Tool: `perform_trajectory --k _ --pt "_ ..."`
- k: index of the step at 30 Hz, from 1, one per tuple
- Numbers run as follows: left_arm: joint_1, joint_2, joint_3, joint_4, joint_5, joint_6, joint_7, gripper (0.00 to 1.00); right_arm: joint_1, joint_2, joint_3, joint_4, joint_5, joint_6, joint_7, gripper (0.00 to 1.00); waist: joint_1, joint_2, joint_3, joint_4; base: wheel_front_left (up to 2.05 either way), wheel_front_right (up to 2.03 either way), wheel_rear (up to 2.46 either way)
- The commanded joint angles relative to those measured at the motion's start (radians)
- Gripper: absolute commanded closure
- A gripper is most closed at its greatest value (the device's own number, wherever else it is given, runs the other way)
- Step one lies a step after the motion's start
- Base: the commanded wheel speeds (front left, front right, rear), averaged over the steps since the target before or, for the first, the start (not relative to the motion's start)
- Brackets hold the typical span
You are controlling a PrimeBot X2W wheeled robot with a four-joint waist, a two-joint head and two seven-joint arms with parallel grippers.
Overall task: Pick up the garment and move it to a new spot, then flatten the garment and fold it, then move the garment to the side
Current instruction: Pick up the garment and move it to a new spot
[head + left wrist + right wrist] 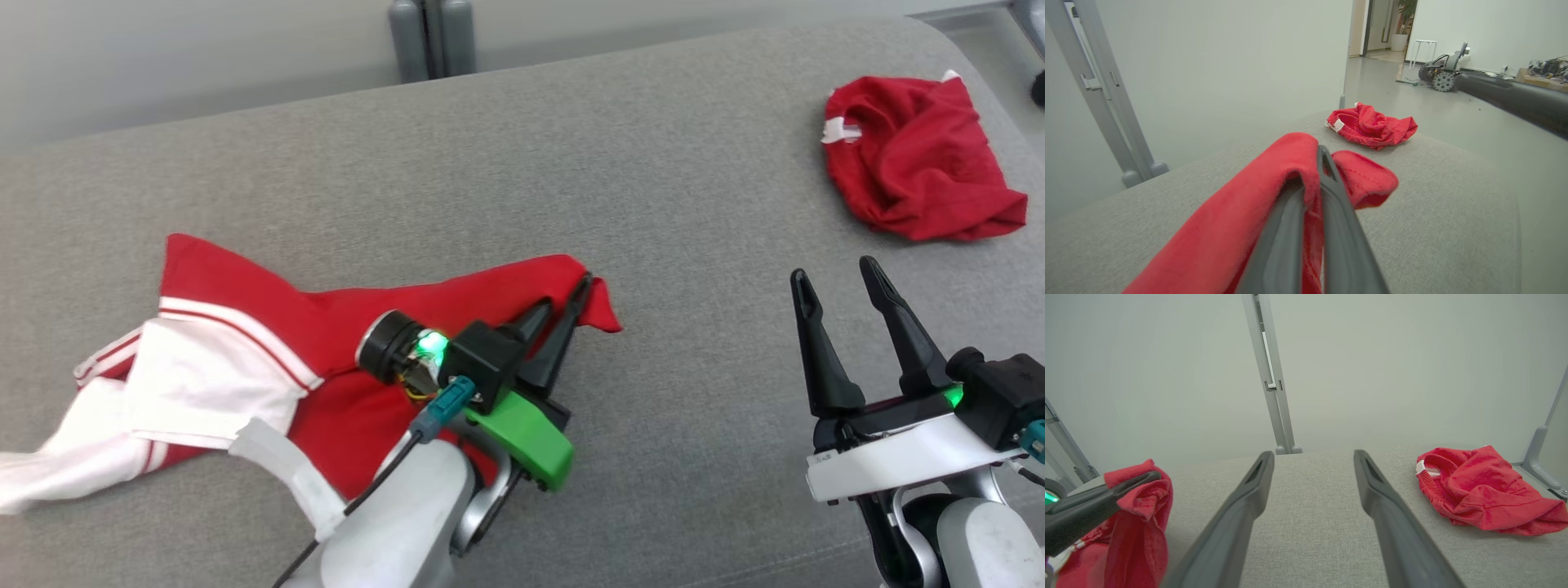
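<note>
The left claw (pixel 565 296) is pinching a corner of the red-and-white garment (pixel 343 327), while the right claw (pixel 833 272) is hovering spread wide above the grey tabletop (pixel 653 163).

We find the left gripper (pixel 563 296) clamped on the right corner of the red-and-white garment (pixel 343 327); the right gripper (pixel 834 272) spread above the grey cushion (pixel 571 163), near a crumpled red cloth (pixel 914 163)

The grey cushion (pixel 653 163) is rough woven cloth, not shiny. The red and white garment (pixel 245 286) is soft, dull cloth. So is the crumpled red garment (pixel 914 163) at the upper right. The long fingers of the left gripper (pixel 565 294) and right gripper (pixel 834 271) look like dull dark plastic. The green cover (pixel 522 441) is smooth plastic.
</note>
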Motion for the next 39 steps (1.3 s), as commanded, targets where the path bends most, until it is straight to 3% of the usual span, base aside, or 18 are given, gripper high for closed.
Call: perform_trajectory --k 1,4,5,7,16,24,33,39 --pt "-0.047 0.001 -0.051 -0.007 -0.040 0.016 -0.013 1.00 -0.014 0.006 -0.002 0.010 0.010 0.000 -0.013 0.00 0.0001 -0.0001 0.104 -0.132 0.00 0.00 0.00" --pt "-0.108 0.004 -0.158 0.011 -0.100 0.045 -0.024 1.00 -0.022 0.017 -0.008 0.027 0.018 0.000 -0.032 0.00 0.0001 -0.0001 0.132 -0.150 0.00 0.00 0.00" --pt "-0.129 0.004 -0.188 0.030 -0.117 0.062 -0.022 0.86 -0.027 0.019 -0.009 0.032 0.020 0.000 -0.037 0.00 0.0001 -0.0001 0.144 -0.154 0.00 0.00 0.00" --pt "-0.161 0.003 -0.231 0.063 -0.139 0.084 -0.025 0.00 -0.034 0.024 -0.005 0.043 0.022 0.000 -0.048 0.00 0.0001 -0.0001 0.155 -0.158 0.00 0.00 0.00" --pt "-0.173 0.002 -0.283 0.104 -0.152 0.155 -0.086 0.00 -0.030 0.021 -0.008 0.081 0.014 0.000 -0.063 0.00 0.0001 -0.0001 0.097 -0.086 0.00 0.00 0.00" --pt "-0.066 0.079 -0.204 0.013 -0.166 0.219 -0.100 0.00 0.005 0.018 -0.030 0.058 -0.002 0.000 -0.032 0.00 0.0001 -0.0001 0.020 0.009 0.00 0.00 0.00" --pt "0.125 0.209 0.008 -0.151 -0.187 0.360 -0.099 0.00 0.061 0.021 -0.045 0.020 -0.019 0.000 0.013 0.00 0.0001 -0.0001 -0.047 0.084 0.00 0.00 0.00" --pt "0.257 0.300 0.145 -0.224 -0.197 0.403 -0.099 0.00 0.098 0.025 -0.059 0.000 -0.023 0.000 0.033 0.00 0.0001 -0.0001 -0.086 0.108 0.00 0.00 0.00"
